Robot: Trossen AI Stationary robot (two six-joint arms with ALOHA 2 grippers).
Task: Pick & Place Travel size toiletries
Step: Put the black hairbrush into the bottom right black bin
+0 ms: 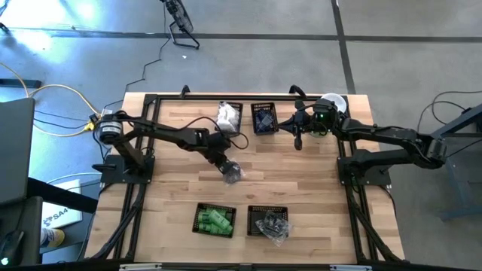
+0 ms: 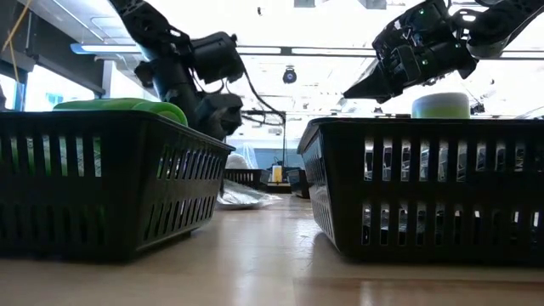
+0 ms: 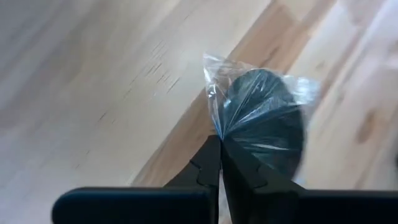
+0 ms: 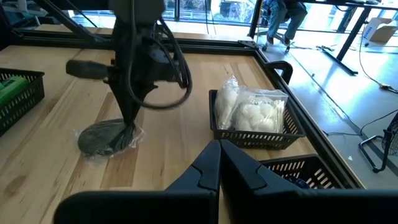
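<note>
A dark grey disc in clear wrap (image 3: 267,118) lies at the table's middle (image 1: 234,175); my left gripper (image 3: 219,142) is shut on its wrap, also seen from the right wrist view (image 4: 127,127). My right gripper (image 4: 219,144) hangs shut and empty above the table's far right (image 1: 297,141), beside the basket of dark blue pieces (image 1: 264,118). Other toiletries sit in baskets: white packets (image 4: 254,113) at the far side, green bottles (image 1: 215,220) and clear-wrapped bits (image 1: 269,223) at the near side. My left gripper pinches the gathered clear wrap (image 3: 217,127) at the disc's edge between its two fingertips. The fingers come slanting down from the table's left and far side. The disc (image 4: 102,138) sits tilted below them; its lower edge looks to be touching the wood.
A tall pale-green cylinder with a white lid (image 1: 331,105) stands at the far right corner. The black frame rail (image 1: 226,96) runs along the far edge. Bare wood (image 1: 316,188) lies between the far and near baskets. People sit in the room beyond (image 4: 283,18).
</note>
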